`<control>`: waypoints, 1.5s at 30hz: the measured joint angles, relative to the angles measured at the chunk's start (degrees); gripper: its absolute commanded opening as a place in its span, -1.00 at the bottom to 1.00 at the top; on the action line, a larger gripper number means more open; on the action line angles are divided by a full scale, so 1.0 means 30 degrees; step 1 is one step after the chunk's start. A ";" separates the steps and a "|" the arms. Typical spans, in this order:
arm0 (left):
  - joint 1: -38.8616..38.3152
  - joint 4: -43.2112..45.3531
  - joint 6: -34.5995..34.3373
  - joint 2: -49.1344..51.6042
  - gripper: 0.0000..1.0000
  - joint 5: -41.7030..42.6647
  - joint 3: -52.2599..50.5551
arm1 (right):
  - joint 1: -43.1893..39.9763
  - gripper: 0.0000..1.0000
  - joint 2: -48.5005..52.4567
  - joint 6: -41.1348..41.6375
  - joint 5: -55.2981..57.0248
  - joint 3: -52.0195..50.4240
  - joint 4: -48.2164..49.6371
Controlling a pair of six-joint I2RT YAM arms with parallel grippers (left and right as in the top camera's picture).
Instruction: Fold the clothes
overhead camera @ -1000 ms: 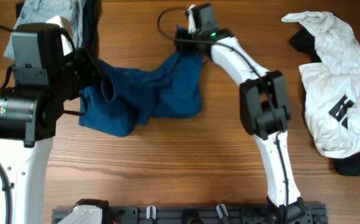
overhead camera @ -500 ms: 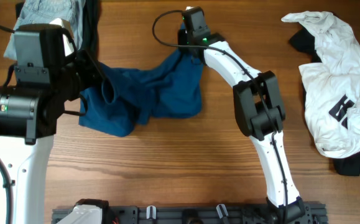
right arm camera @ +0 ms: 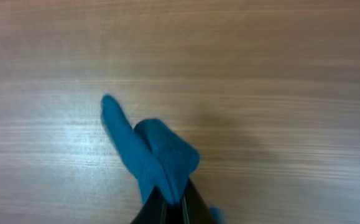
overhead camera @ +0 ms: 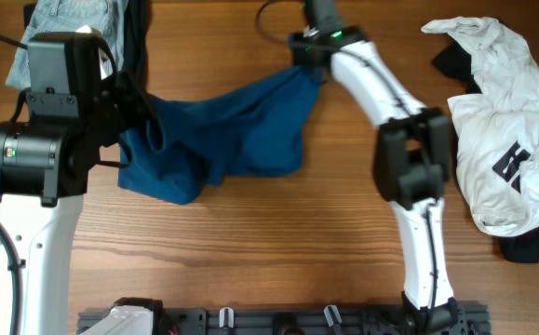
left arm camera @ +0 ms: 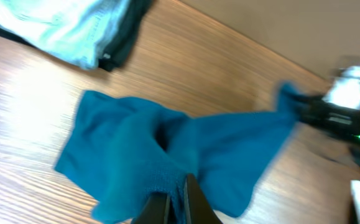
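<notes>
Shirt (overhead camera: 241,130), deep blue, stretched between left gripper (left arm camera: 176,202) and right gripper (right arm camera: 172,205), each clamped on its cloth

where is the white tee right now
In the overhead view the white tee lies crumpled at the far right, partly over black pieces, away from the blue shirt.

— What is the surface?
— A brown wooden table (overhead camera: 250,242), with its grain running side to side.
— Anything else?
— A black rail (overhead camera: 250,321) lies along its near edge, and a plain beige wall (left arm camera: 279,25) stands beyond the far edge.
</notes>
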 measured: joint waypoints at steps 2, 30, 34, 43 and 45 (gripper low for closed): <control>0.0015 -0.0036 0.0000 0.0007 -0.92 -0.1078 0.0000 | -0.1399 -0.91 -0.2295 0.0007 -0.0750 0.0000 -0.1647; 0.0568 -0.1253 0.0000 0.3701 -0.92 -0.2572 -0.1370 | -0.5442 0.23 -0.6426 -0.0619 -0.3024 -1.0499 -0.7264; 0.0568 -0.1166 0.0000 0.3701 -0.92 -0.2572 -0.1370 | -0.5421 0.20 -0.6426 -0.0590 -0.3038 -1.0499 -0.7344; 0.0568 -0.1071 0.0007 0.3701 -0.92 -0.2572 -0.1370 | -0.5421 0.18 -0.6958 -0.0882 -0.3344 -0.8925 -0.9486; 0.0568 -0.1071 0.0007 0.3701 -0.92 -0.2572 -0.1370 | -0.5362 0.13 -0.7555 -0.0976 -0.3359 -0.8874 -1.0112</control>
